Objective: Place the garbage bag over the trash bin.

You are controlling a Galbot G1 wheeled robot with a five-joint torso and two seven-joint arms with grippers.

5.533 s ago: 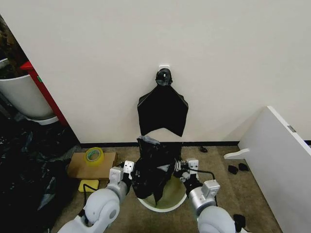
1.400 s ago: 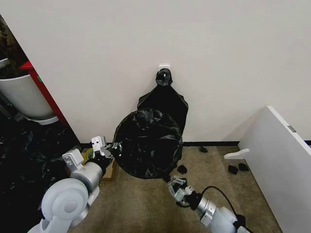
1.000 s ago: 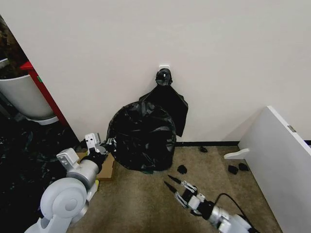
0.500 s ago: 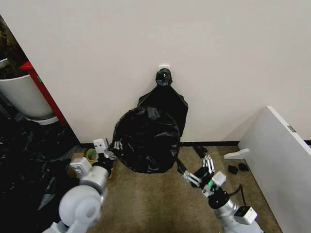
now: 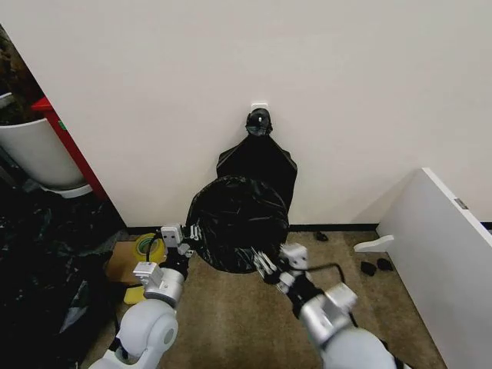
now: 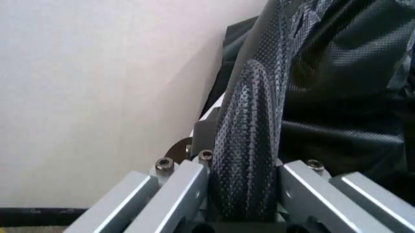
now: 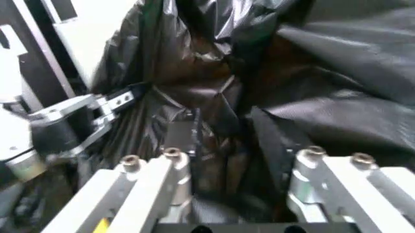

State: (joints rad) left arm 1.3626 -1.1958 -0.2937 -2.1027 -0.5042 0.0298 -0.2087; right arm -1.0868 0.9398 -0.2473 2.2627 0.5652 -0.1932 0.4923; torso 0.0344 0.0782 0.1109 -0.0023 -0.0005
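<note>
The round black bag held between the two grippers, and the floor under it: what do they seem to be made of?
The round black garbage bag: thin glossy plastic film, judging by its creases, sheen and fine embossed grain in the left wrist view. The brownish floor: probably short-pile carpet, matte and evenly speckled.

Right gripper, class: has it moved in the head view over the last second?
Yes. The right gripper has moved left from the open carpet to the lower edge of the garbage bag.
</note>
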